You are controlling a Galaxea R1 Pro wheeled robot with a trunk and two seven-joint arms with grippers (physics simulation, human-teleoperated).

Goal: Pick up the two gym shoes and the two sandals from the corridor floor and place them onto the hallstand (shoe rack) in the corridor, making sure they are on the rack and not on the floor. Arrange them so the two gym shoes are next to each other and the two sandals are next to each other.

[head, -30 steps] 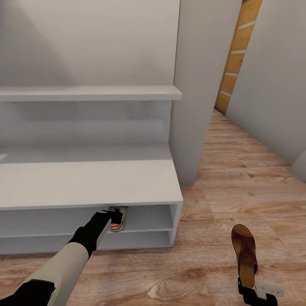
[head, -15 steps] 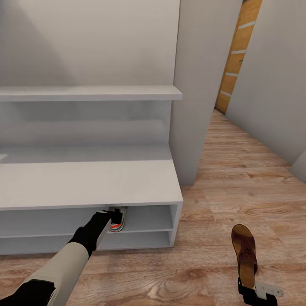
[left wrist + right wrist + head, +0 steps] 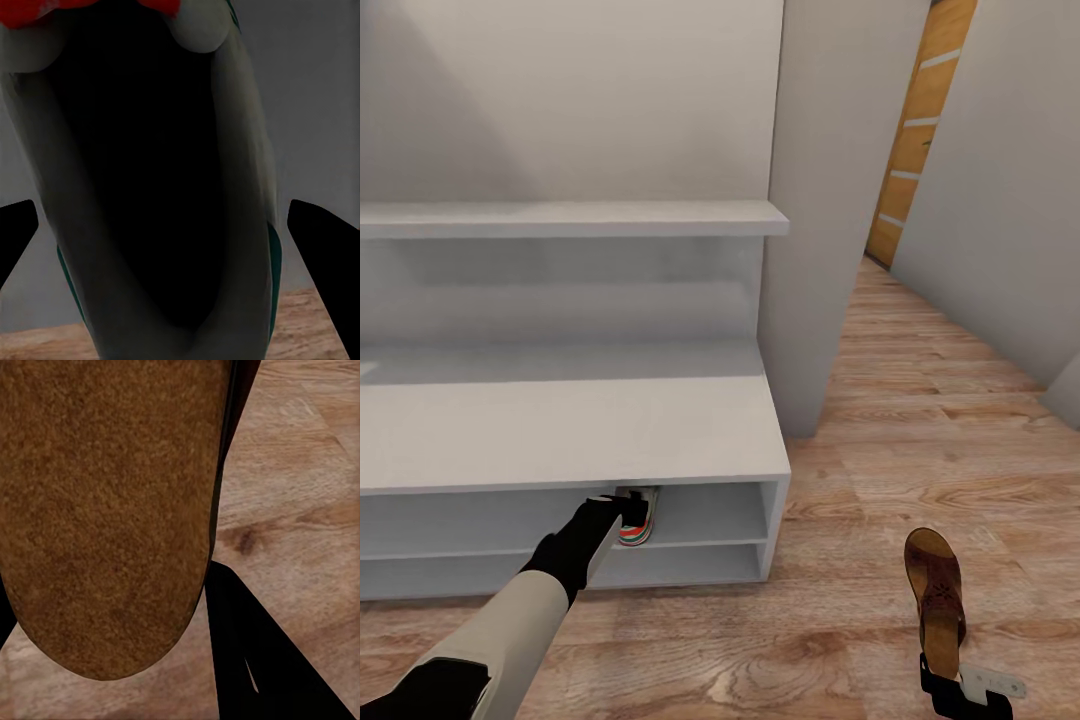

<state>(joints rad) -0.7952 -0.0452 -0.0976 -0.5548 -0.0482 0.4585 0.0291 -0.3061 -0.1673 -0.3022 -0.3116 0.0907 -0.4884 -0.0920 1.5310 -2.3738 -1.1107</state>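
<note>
In rack's (image 3: pixel 760 470) upper tier, left jaws stand open around gym shoe (image 3: pixel 637 518); right jaws clamp sandal (image 3: pixel 937 590).

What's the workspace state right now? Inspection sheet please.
Surface: corridor floor, light wood planks.
Job's things: gym shoe on the upper open tier of the hallstand, heel toward the camera; sandal held above the floor.
Clutter: nothing seen.
Grippers: left claw at the gym shoe's heel, fingers either side in the left wrist view, not closed on it; right claw shut on the sandal's heel end.
Cables: nothing seen.
Surroundings: grey walls, wooden door down the corridor.
</note>
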